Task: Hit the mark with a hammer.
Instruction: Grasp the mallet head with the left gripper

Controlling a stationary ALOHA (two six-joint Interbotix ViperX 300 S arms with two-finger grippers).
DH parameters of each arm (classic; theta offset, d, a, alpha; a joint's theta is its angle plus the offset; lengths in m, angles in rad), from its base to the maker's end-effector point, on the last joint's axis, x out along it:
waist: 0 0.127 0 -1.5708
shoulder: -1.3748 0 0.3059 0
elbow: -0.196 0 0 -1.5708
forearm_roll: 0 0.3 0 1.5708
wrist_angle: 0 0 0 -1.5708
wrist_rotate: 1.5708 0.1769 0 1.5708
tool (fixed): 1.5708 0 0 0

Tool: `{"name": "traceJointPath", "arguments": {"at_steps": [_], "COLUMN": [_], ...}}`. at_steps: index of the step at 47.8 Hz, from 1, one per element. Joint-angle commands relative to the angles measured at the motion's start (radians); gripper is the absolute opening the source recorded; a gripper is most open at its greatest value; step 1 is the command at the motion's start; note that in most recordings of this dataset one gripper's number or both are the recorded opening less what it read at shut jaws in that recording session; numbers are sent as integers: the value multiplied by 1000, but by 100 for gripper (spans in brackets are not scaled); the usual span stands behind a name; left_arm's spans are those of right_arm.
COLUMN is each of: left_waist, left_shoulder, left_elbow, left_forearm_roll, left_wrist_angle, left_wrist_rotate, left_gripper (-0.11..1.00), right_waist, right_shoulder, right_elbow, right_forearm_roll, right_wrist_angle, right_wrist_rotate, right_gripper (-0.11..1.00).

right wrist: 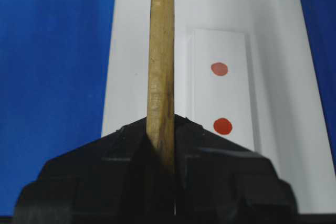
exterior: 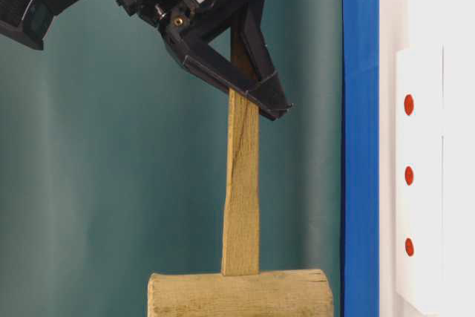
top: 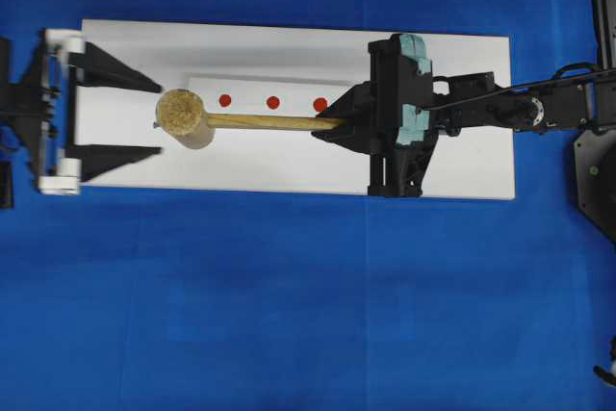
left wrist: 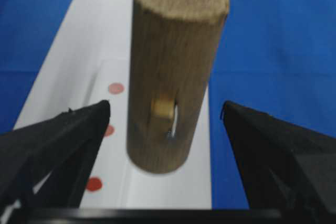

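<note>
Wooden hammer [top: 207, 120] in right pincer [top: 332, 124], beside red mark [top: 320, 104].

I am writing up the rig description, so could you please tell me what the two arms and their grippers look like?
Both grippers are matte black with long, tapering, wedge-shaped fingers. The left gripper sits on a black frame with white end blocks. The right gripper has a bulkier black body with pale teal parts on top, and a thin black cable runs back along its arm. From table level, a small white cross-shaped fitting shows on its body.
</note>
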Motion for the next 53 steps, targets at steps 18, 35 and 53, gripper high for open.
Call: {"name": "traceJointPath", "arguments": {"at_steps": [18,35,53], "left_waist": [3,0,-2], "left_shoulder": [216,215,216], "left_elbow": [-178,-176,-176], "left_forearm_roll": [-2,0,-2], "left_wrist_angle": [-25,-14,-18], "left_wrist_rotate": [6,3,11], "left_gripper": [90,59,45], "right_waist": [2,2,2], "right_shoulder": [-15,-15,-15], "right_elbow": [-29,-29,-28], "right_forearm_roll": [-2,-5,-8], "right_wrist_angle": [-2,-2,-2], "right_wrist_rotate": [-2,-3,-3], "right_gripper": [2,2,2]}}
